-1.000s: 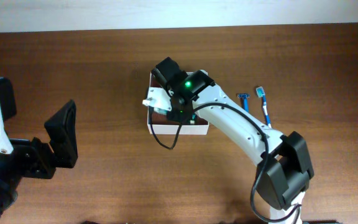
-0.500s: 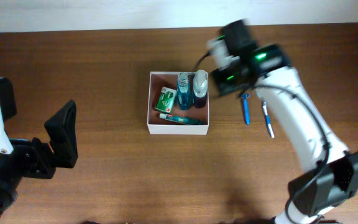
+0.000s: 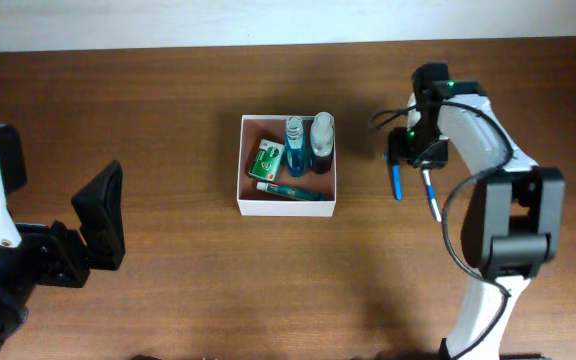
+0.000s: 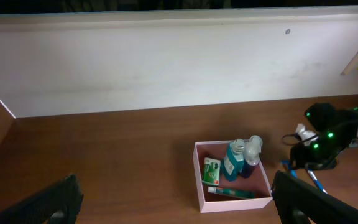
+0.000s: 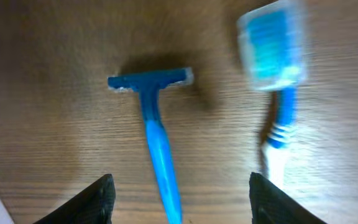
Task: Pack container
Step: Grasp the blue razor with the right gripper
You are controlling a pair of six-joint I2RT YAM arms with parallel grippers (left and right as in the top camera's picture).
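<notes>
Showing from right wrist: razor head (image 5: 150, 79), capped toothbrush (image 5: 279, 130).

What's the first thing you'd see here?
The white container in the middle of the table, with bottles and a green packet inside. Right of it, the right gripper hangs open over a blue razor, with a blue toothbrush lying beside it.

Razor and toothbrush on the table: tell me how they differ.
The razor is solid blue; the toothbrush handle is blue and white. The razor's head is a bare crossbar; the toothbrush's sits in a blue-tinted cap. The razor lies nearer the container than the toothbrush. Both lie flat on the table, heads pointing the same way.
</notes>
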